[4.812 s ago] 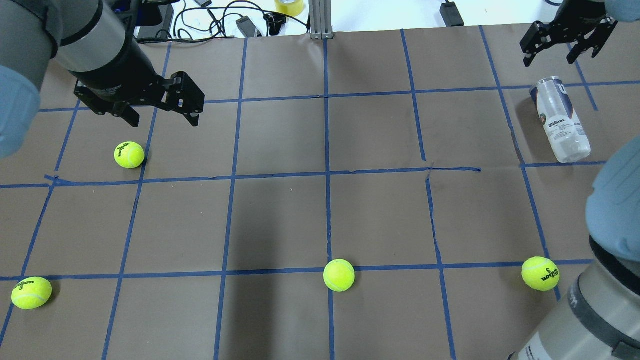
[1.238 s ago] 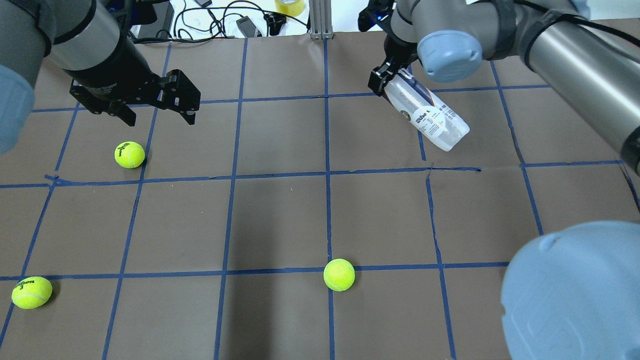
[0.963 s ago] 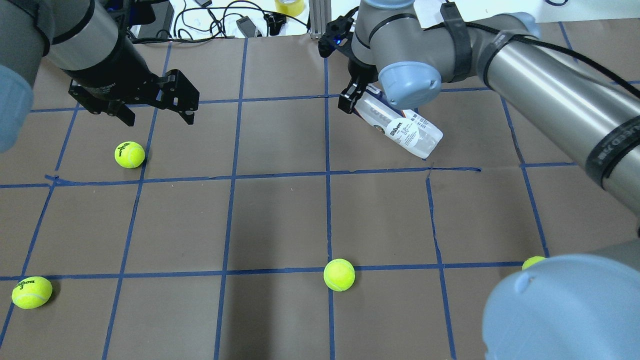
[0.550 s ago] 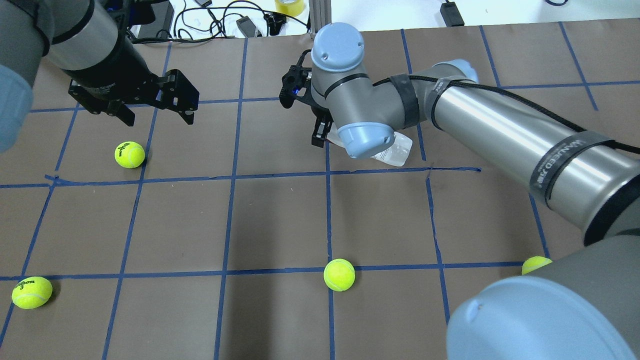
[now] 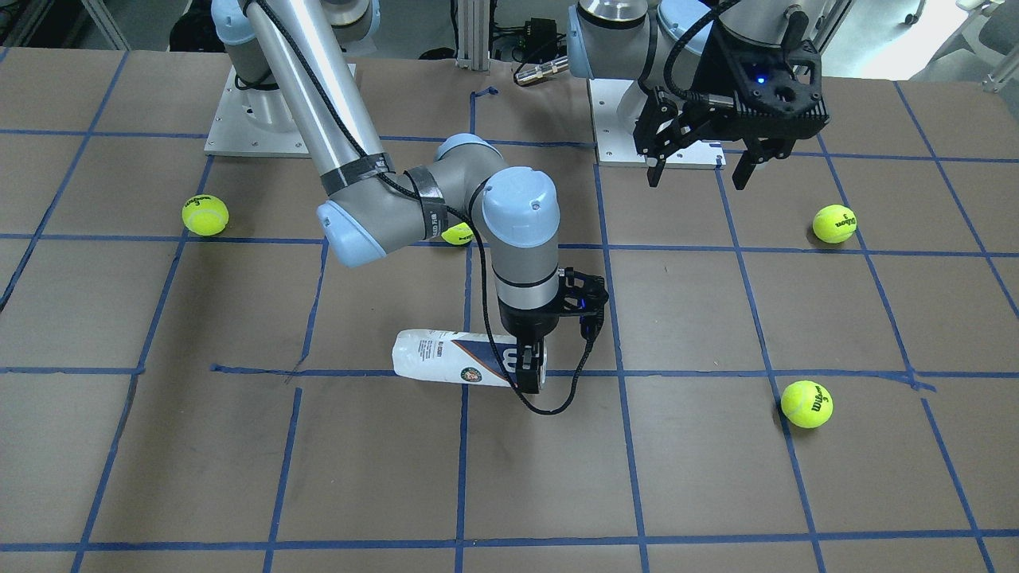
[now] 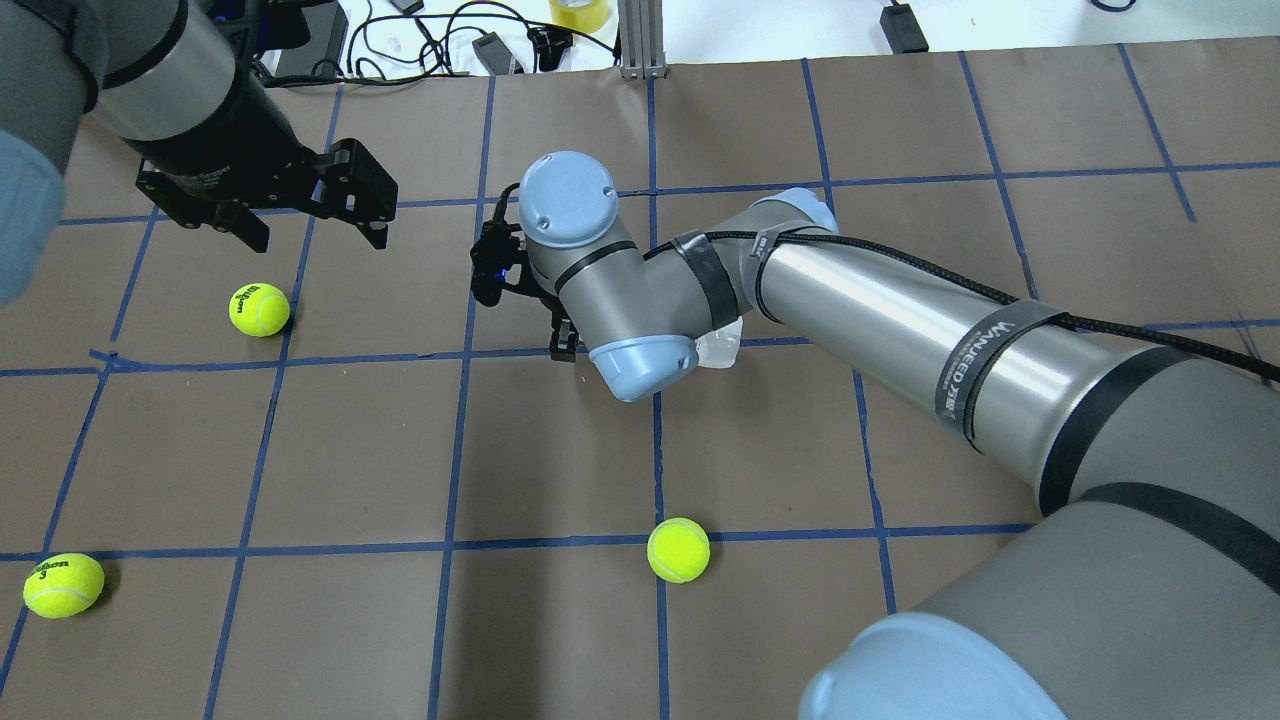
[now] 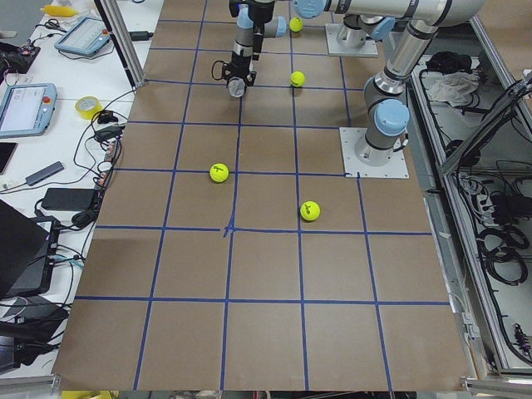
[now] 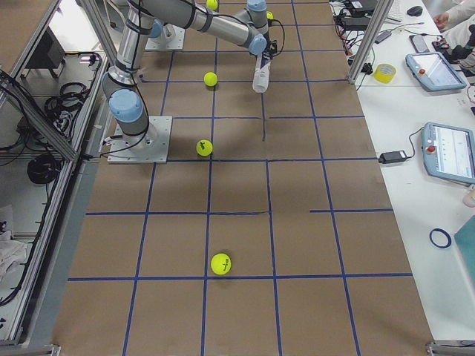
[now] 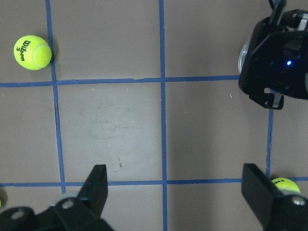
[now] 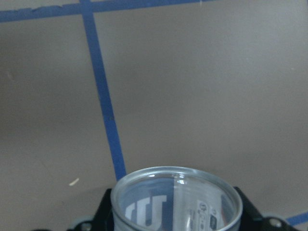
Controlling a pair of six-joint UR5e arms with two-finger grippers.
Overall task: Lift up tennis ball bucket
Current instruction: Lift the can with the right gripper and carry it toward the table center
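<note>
The tennis ball bucket (image 5: 446, 358) is a clear can with a white and navy label, lying roughly level near the table's middle. My right gripper (image 5: 527, 372) is shut on its open end. The right wrist view shows the can's round rim (image 10: 175, 195) between the fingers. From overhead my right wrist hides most of the can; only its closed end (image 6: 722, 348) shows. I cannot tell whether it is clear of the paper. My left gripper (image 6: 322, 238) is open and empty at the far left, on the right as seen from the front (image 5: 696, 181).
Yellow-green tennis balls lie scattered: one below my left gripper (image 6: 259, 309), one at the near left (image 6: 63, 585), one near the middle front (image 6: 678, 549). Cables and a tape roll (image 6: 578, 12) lie past the table's far edge. Blue tape lines grid the brown paper.
My right arm has swept from the far right to the table's middle, carrying the can in its shut gripper. My left arm has hardly moved and its gripper stays open.
</note>
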